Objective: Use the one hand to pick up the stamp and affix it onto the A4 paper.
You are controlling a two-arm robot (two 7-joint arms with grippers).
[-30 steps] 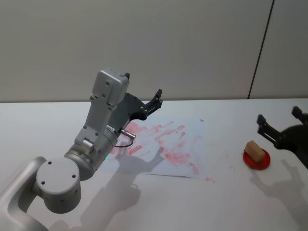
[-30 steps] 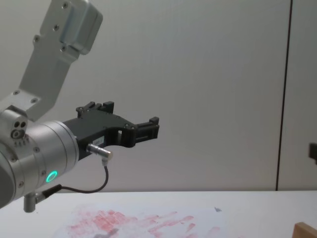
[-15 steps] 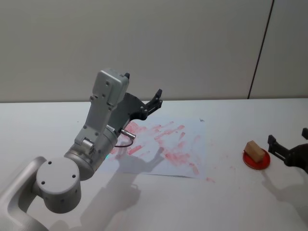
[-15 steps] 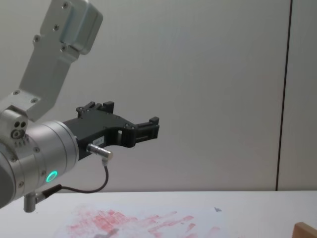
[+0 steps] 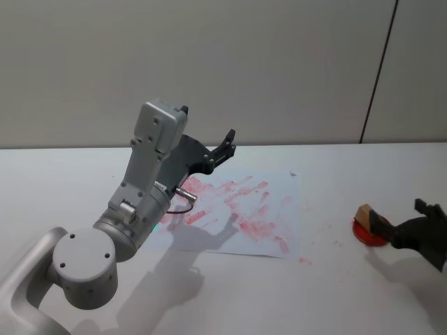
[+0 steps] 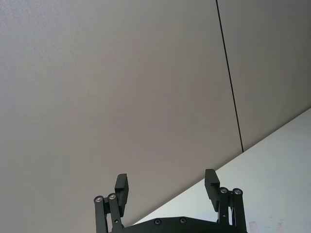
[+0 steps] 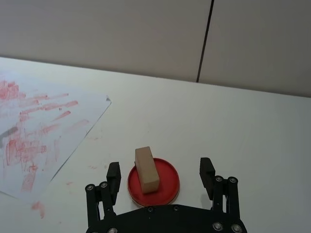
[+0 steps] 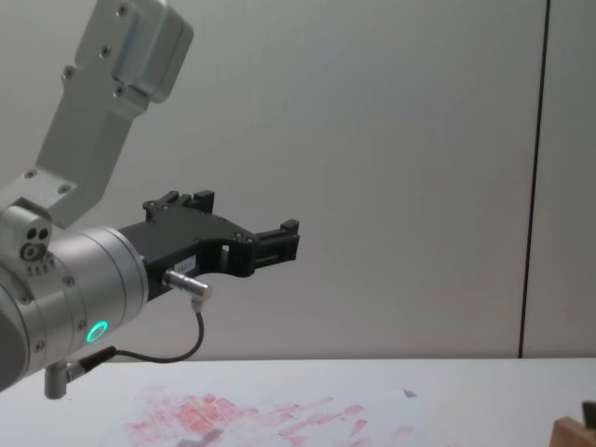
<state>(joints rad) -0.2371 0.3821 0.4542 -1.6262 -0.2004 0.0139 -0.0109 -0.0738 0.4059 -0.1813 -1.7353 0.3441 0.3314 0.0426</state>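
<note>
The stamp (image 5: 363, 211), a small tan wooden block, stands on a round red ink pad (image 5: 361, 236) at the table's right. My right gripper (image 5: 404, 218) is open, low and just right of the stamp, one finger overlapping the pad's edge. In the right wrist view the stamp (image 7: 146, 170) sits ahead of the open right gripper (image 7: 160, 171), in line with the gap between its fingers and untouched. The A4 paper (image 5: 279, 209), white with red prints, lies at the table's middle (image 7: 39, 126). My left gripper (image 5: 208, 121) hangs open and raised above the paper's far left side (image 8: 244, 212).
The large left arm (image 5: 140, 202) rises over the table's left half and casts a shadow on the paper. A grey wall (image 5: 279, 70) stands behind the table. A few red ink spots (image 5: 305, 260) mark the white table near the paper's front corner.
My right gripper has dropped lower and moved left, closing in on the stamp and ink pad. The left arm has not moved.
</note>
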